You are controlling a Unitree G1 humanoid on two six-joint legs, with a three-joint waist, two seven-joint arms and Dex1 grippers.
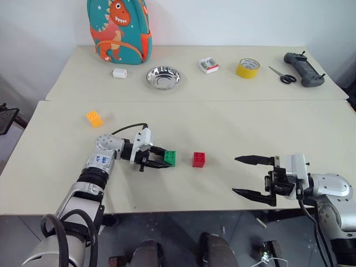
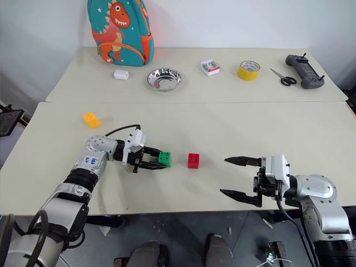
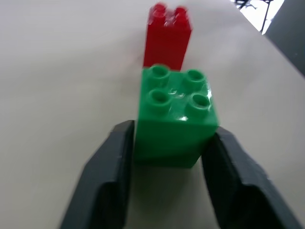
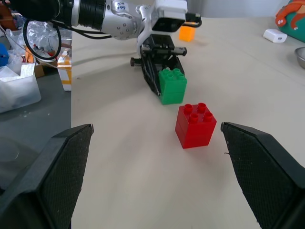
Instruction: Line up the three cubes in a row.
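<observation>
The green cube (image 1: 170, 157) rests on the near table, and my left gripper (image 1: 166, 158) is opening around it, a black finger (image 3: 107, 181) at each side of its rear half. Just to its right, a small gap away, stands the red cube (image 1: 198, 159); in the left wrist view the red cube (image 3: 167, 40) lines up straight beyond the green cube (image 3: 174, 114). The orange-yellow cube (image 1: 94, 118) lies apart at the far left of the same table. My right gripper (image 1: 235, 175) hovers wide open to the right of the red cube, pointing at it, holding nothing.
The far table carries a dinosaur backpack (image 1: 118, 28), a white block (image 1: 119, 73), a steel bowl (image 1: 163, 77), a small box (image 1: 208, 65), a yellow tape roll (image 1: 247, 68), scissors (image 1: 283, 75) and a black controller (image 1: 303, 68).
</observation>
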